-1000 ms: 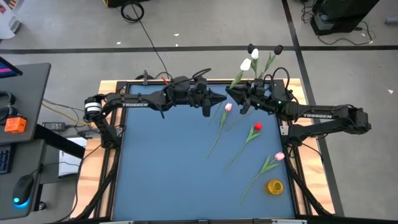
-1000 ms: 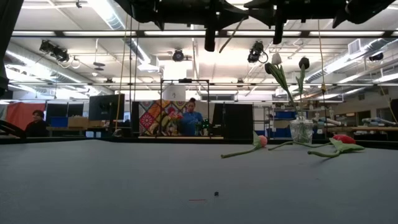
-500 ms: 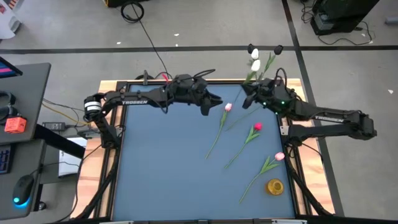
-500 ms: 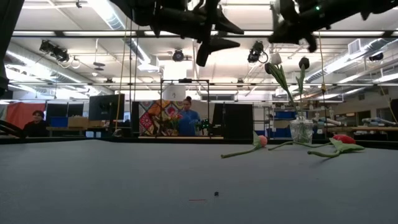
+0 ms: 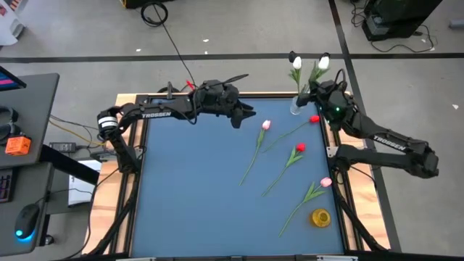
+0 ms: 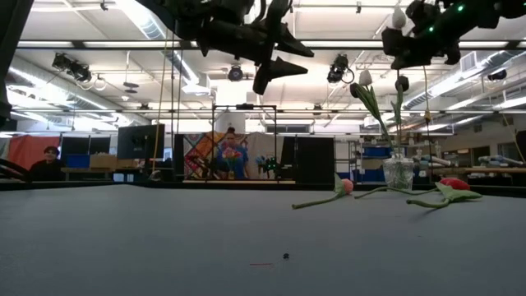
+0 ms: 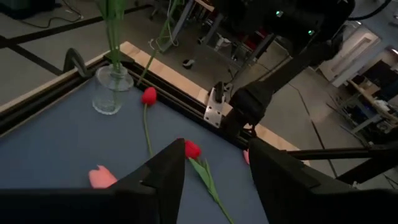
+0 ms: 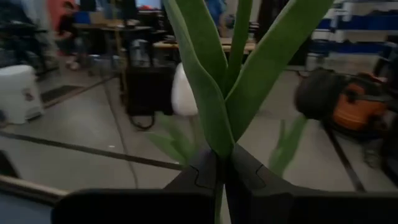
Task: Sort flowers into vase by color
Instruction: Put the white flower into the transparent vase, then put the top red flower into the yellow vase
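Clear glass vase (image 7: 110, 92) holds thin green stems. Right gripper (image 8: 222, 167) pinches a broad-leaved white tulip (image 5: 323, 62) above it; left gripper (image 7: 214, 163) spread.

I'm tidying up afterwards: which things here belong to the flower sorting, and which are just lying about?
Belongs to the job:
- glass vase, already holding tulips
- white tulip, held in the shut right tool
- red tulips and pink tulips lying on the blue mat
- left tool, open and empty
- small amber vase on the mat

Just lying about:
- floor cables
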Controlling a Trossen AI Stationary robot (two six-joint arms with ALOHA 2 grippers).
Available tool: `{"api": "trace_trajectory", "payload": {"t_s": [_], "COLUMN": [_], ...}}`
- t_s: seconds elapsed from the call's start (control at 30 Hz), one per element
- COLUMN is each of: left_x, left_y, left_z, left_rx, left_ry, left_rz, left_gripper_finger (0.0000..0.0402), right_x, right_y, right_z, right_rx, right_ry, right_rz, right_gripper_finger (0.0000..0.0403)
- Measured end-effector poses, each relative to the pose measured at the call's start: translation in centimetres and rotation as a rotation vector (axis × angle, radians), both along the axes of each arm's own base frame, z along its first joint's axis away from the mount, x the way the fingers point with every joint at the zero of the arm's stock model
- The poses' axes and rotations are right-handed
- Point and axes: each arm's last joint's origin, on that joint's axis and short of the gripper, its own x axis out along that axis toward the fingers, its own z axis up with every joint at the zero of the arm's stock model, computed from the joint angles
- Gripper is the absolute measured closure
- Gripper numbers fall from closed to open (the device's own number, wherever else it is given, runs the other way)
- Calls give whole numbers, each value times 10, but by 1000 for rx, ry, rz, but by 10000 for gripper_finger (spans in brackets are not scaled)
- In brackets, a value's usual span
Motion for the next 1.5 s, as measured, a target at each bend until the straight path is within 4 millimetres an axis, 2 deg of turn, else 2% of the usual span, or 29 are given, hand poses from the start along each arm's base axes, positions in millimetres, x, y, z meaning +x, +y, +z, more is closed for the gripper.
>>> {"api": "trace_trajectory", "payload": {"t_s": [0.43, 0.83, 1.0, 1.23, 1.37, 1.5], "left_x": [-9, -12, -12, -13, -1, 22], "left_y": [15, 16, 16, 18, 17, 11], "left_z": [-8, -14, -17, -18, -35, -62], "left_rx": [77, 141, 151, 178, 166, 130], "left_ry": [86, 149, 176, 189, 204, 147], "left_rz": [-19, -42, -52, -39, -69, -170], "left_gripper_finger": [218, 218, 218, 218, 218, 218], "right_x": [-8, 4, 6, 3, -1, -10], "right_y": [-32, -53, -56, -49, -40, -28], "right_z": [0, -18, -35, -48, -44, -30], "right_rx": [-25, 38, 173, 372, 511, 641], "right_ry": [-19, 34, 31, -79, -171, -211], "right_rz": [-83, -84, -90, -51, 11, -33], "right_gripper_finger": [385, 383, 324, 240, 201, 179]}}
